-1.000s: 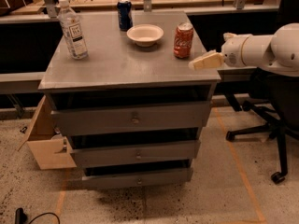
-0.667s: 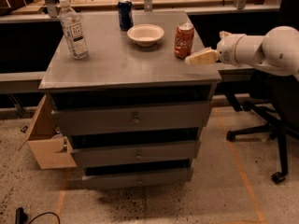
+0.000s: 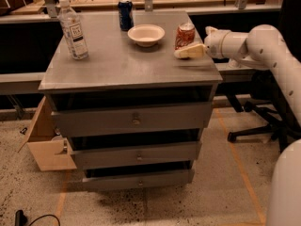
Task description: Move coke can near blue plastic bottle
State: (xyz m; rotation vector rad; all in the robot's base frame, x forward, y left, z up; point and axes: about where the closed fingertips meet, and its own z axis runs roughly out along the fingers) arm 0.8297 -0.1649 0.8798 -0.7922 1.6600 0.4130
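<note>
The coke can (image 3: 185, 35), red with a silver top, stands upright at the right side of the grey cabinet top (image 3: 122, 62). The blue plastic bottle (image 3: 73, 29), clear with a white cap and white label, stands upright at the far left of the top. My gripper (image 3: 188, 52) reaches in from the right on a white arm. Its cream fingers sit just in front of and beside the can's base, very close to it. The can is not lifted.
A white bowl (image 3: 146, 34) sits left of the can. A dark blue can (image 3: 125, 14) stands at the back. The cabinet has three drawers (image 3: 134, 121). An open cardboard box (image 3: 47, 142) lies at the lower left; an office chair base (image 3: 256, 126) is at the right.
My gripper has moved left, from off the cabinet's right edge to right beside the coke can. The can, bottle and bowl have not moved.
</note>
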